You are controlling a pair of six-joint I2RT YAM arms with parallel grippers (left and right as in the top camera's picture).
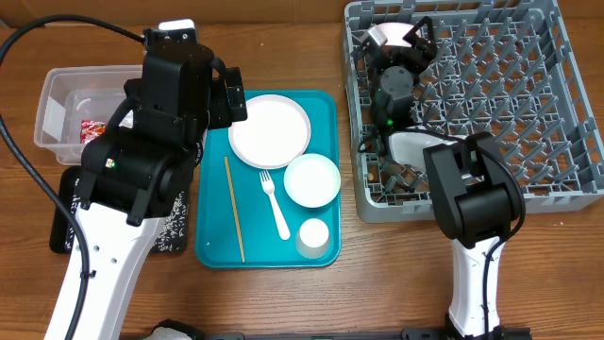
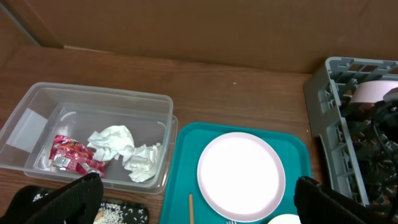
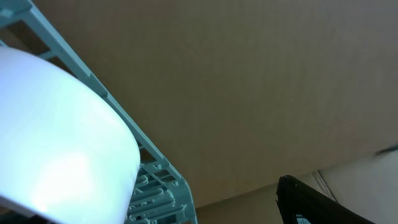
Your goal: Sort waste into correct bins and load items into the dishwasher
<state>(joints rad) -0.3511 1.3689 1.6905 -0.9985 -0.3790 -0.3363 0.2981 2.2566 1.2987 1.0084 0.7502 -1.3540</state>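
- Bin, far left, clear: a red wrapper and crumpled tissues are held inside. No loose waste is seen elsewhere.
- Left end effector: the fingers are spread wide and nothing is held. It is poised above the gap between bin and tray. Risk: in a straight descent the bin wall or tray rim could be caught and shoved.
- Tray, teal: chopstick, plate, fork, bowl and cup are listed, none yet loaded. Risk: the flat plate offers little edge and may be slid rather than lifted. The thin chopstick and fork may be missed or flicked off. The cup, at the tray's near edge, may be tipped.
- Rack, grey, right: the right end effector is reached into the far left corner, beside a white item. The item is not clamped. Risk: the item could be left askew on the tines, or the fingers snagged in withdrawal.
- Surface: brown wood grain. A black patterned mat is laid under the left arm.
- Room: a plain brown board is set behind the surface.
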